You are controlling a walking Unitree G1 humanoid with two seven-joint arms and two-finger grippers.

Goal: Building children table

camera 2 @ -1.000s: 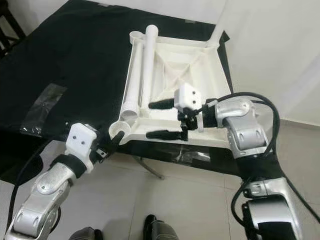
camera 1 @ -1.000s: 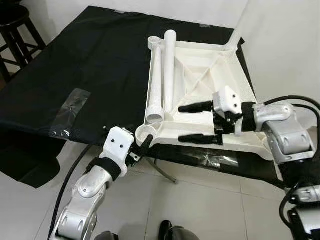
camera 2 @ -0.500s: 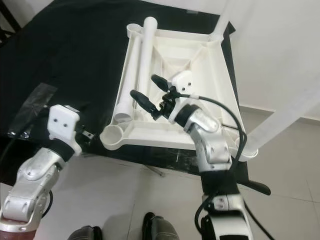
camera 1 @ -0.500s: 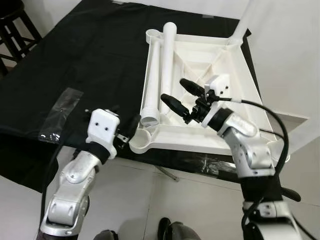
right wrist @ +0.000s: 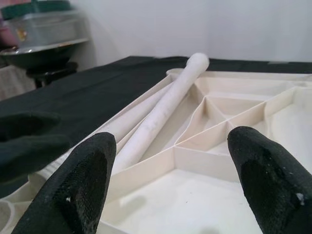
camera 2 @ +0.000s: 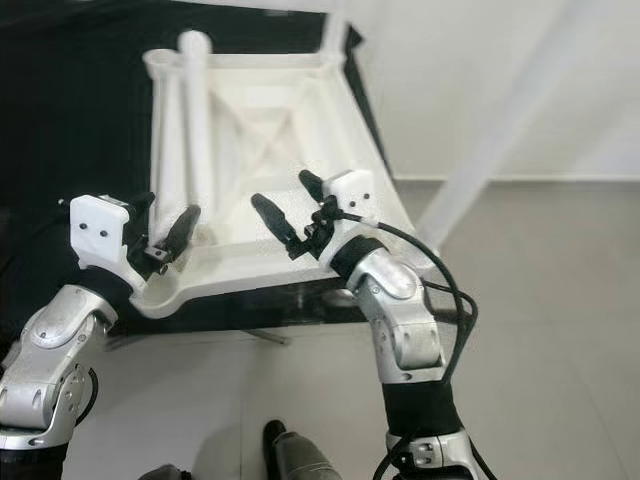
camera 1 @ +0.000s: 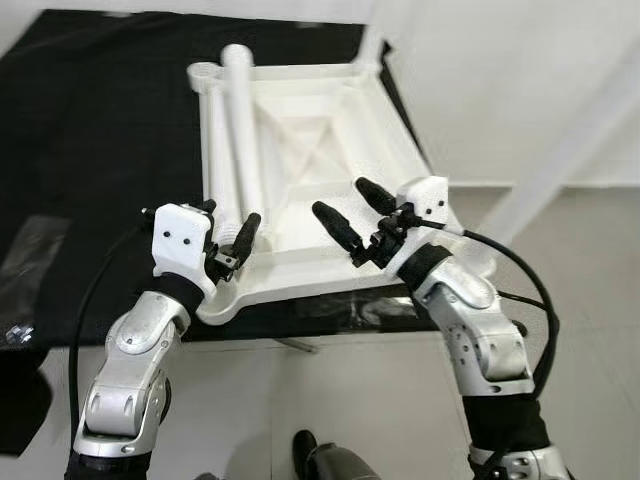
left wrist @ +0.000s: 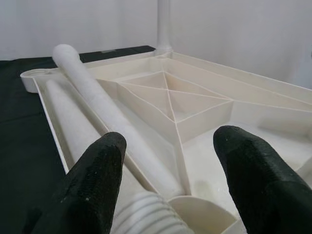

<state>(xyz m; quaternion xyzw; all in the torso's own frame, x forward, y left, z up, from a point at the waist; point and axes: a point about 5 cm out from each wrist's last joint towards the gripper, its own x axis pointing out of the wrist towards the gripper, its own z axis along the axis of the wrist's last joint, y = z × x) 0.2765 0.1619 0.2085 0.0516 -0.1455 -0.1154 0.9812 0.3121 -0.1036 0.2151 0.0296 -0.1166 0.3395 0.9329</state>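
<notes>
Our left gripper [camera 1: 228,240] has risen to the tabletop's [camera 1: 330,150] lower-left corner; both grippers, right [camera 1: 350,215] included, gape empty. Two loose legs [camera 1: 240,130] await fitting.

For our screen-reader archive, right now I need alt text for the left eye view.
An upturned white plastic tabletop lies on a black-covered surface, with two loose white legs resting inside along its left edge. The left hand, open, hovers at the near-left corner by the legs' ends, and the right hand, open, hovers over the near edge.
</notes>
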